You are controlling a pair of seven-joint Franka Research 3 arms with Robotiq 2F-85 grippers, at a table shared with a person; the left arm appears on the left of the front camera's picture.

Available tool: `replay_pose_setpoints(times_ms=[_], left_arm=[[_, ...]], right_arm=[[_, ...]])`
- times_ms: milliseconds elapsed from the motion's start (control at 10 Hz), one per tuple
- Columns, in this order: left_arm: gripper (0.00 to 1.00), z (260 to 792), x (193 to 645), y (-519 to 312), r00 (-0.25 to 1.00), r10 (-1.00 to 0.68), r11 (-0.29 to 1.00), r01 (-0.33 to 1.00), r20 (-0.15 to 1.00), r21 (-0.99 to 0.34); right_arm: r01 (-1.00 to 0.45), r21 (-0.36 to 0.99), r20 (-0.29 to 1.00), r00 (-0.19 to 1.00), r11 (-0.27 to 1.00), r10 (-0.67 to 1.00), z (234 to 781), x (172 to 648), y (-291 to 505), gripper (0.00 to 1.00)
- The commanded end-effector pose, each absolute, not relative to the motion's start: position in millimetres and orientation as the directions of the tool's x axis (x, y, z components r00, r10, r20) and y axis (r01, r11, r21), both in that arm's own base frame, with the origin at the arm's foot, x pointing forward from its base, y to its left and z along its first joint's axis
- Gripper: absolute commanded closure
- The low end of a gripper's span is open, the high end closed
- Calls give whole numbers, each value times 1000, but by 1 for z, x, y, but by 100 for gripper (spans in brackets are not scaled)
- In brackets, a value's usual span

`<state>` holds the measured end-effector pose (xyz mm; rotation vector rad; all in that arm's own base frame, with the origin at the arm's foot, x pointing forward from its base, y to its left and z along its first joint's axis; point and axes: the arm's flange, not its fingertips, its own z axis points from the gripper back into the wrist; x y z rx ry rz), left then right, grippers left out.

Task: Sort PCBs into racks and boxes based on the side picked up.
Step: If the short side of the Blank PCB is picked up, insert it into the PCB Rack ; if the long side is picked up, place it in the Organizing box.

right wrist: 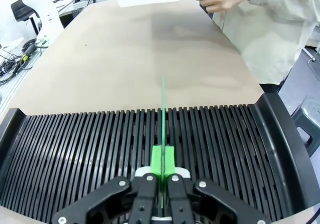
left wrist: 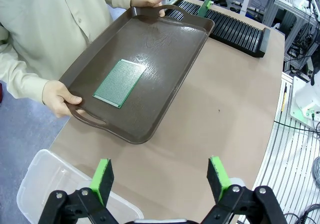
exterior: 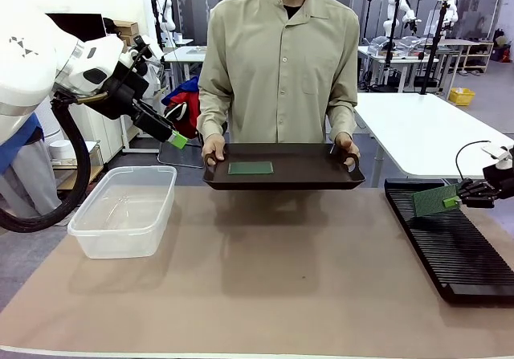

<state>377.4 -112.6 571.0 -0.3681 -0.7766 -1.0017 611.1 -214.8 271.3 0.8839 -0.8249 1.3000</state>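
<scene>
The right pincer (right wrist: 162, 160) is clamped on one green PCB (right wrist: 163, 103), holding it on edge over the slots of the black rack (right wrist: 90, 149) at the right of the tabletop (exterior: 265, 279). The left pincer (left wrist: 162, 176) hangs with its jaws wide apart and nothing between them, above the clear box (exterior: 120, 234). The second PCB (left wrist: 120, 82) lies flat in a dark brown tray (left wrist: 165, 48) that a person holds by both handles.

1. The table (exterior: 281, 295) top looks matt and tan.
2. The tub (exterior: 120, 214), at its 9 o'clock, is clear, smooth plastic.
3. The rack (exterior: 454, 250), at 3 o'clock, is matt black and ribbed.
4. The tray (left wrist: 170, 68) is glossy brown plastic.
5. Its PCB (left wrist: 120, 82) is green and finely dotted.
</scene>
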Motion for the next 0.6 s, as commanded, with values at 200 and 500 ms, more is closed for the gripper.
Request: replay_pose_setpoints(times_ms=[200, 500], left_arm=[[0, 570, 377, -112, 305, -616, 503, 862, 726, 65], [0, 570, 377, -112, 305, -616, 503, 862, 726, 65]], right_arm=[[-991, 122, 868, 131, 50, 480, 260, 619, -217, 98], [-995, 88, 895, 103, 55, 433, 269, 612, -216, 98]])
